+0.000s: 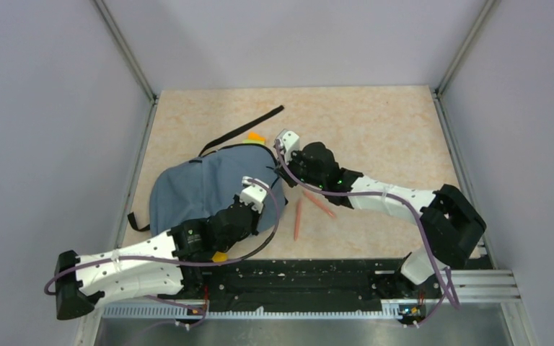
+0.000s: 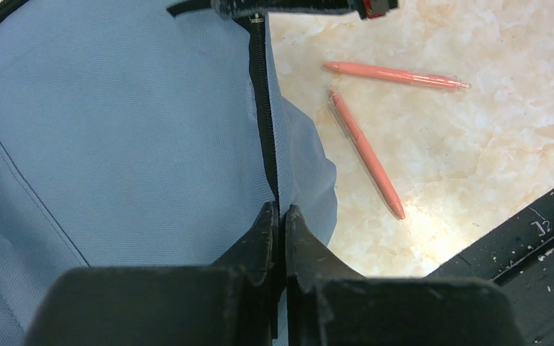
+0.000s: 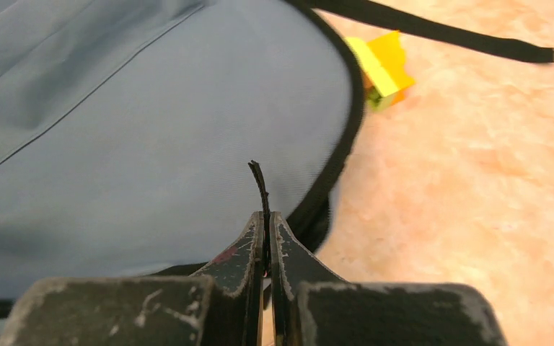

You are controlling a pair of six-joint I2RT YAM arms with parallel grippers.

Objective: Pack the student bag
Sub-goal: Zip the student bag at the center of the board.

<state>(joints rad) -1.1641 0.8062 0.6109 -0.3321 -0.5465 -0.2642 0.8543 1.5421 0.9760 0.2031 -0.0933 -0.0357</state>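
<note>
1. The student bag point(image 1: 202, 191) lies flat on the surface point(image 1: 375, 130), left of centre, slate-blue side up. Its black strap point(image 1: 260, 119) trails toward the far edge.
2. The left end effector point(image 2: 280, 213) is clenched on the bag's black zipper edge point(image 2: 263, 108), on the side facing the pens.
3. The right end effector point(image 3: 265, 220) is clenched on a thin black tab point(image 3: 260, 184) at the bag's far rim.
4. Two salmon pens point(image 2: 366, 153) lie on the surface near the bag, not touching it.
5. A yellow block point(image 3: 384, 66) sits just beside the bag's rim, near the strap.
</note>
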